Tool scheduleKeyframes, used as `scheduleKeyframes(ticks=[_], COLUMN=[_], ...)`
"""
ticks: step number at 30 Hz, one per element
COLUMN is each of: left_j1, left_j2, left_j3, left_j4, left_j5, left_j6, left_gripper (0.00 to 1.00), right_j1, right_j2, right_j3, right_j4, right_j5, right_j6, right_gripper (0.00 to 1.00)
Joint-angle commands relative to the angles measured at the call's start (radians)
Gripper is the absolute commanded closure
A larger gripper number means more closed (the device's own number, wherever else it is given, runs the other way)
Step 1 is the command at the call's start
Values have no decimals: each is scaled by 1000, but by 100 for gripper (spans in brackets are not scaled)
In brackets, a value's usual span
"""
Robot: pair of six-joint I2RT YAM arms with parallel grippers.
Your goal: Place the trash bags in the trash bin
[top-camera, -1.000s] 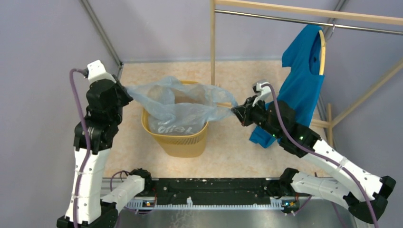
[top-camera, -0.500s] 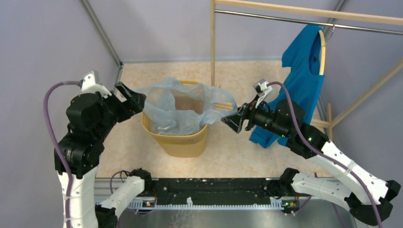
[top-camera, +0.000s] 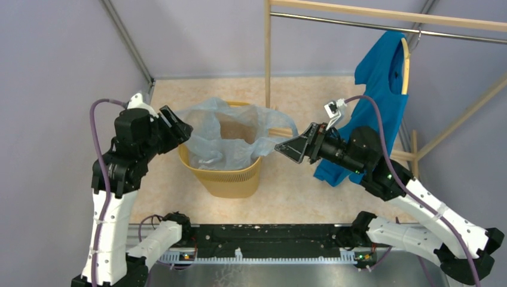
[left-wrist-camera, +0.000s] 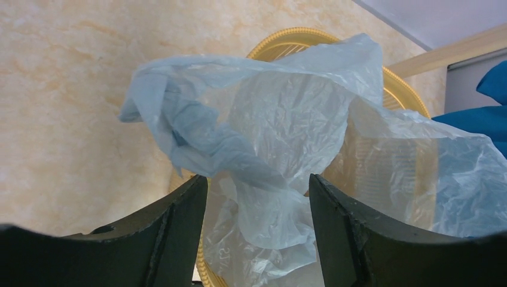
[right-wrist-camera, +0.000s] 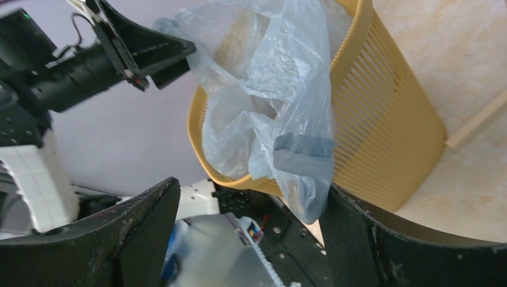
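Centre of the top view: trash bin (top-camera: 228, 178) stands upright on the beige surface (top-camera: 299, 185), trash bag (top-camera: 222, 142) sitting in its mouth. Lower part of the film is down inside the mesh walls. The upper part puffs above the rim and spills over it on both sides.

The bag's spread runs left-right across the frame, straight between the two arms. One loose flap points to the upper left of the bin, the other reaches out past the right rim.

Left gripper (top-camera: 177, 127) is just beside the left flap, level with the rim. Its fingers (left-wrist-camera: 179, 221) stand wide with nothing clamped. In the left wrist view crumpled film fills the gap just ahead of the tips; contact cannot be told.

Right gripper (top-camera: 286, 147) is near the right flap, just below its tip and pointing at the bin. Its fingers (right-wrist-camera: 143, 221) are also wide and hold nothing. In the right wrist view the flap hangs over the near rim beyond the tips, close enough that contact cannot be ruled out.

Judgement: left arm is the nearer one. What's left looks like gripping the flaps and spreading the bag open over the bin, each arm working its own side. Blue shirt (top-camera: 382, 101) on the hanger at right is behind the right arm and not involved.
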State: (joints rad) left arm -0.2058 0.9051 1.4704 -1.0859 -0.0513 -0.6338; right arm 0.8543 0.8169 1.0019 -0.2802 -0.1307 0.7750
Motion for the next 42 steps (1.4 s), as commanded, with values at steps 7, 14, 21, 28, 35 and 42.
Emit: scheduleKeyframes(ticks=[7, 14, 21, 28, 35, 42], left_j1=[0, 0, 0, 0, -1, -3], left_j2=[5, -17, -90, -312, -487, -505], left_j3=[-47, -47, -5, -119, -256, -342], left_j4=[77, 101, 19, -30, 11, -7], left_j5=[-94, -69, -185, -336, -356, -378], left_j6=[18, 16, 25, -11, -41, -84], left_gripper=[41, 75, 96, 100, 100, 100], right_j1=[-6, -6, -6, -7, -6, -6], right_j2=[0, 72, 91, -4, 27, 28], right_j3=[-47, -64, -43, -124, -186, -210], right_j4=[113, 202, 189, 199, 254, 199], right_j5=[97, 95, -23, -184, -336, -300], right_j6=[236, 295, 179, 22, -31, -92], right_gripper=[8, 38, 86, 95, 98, 90])
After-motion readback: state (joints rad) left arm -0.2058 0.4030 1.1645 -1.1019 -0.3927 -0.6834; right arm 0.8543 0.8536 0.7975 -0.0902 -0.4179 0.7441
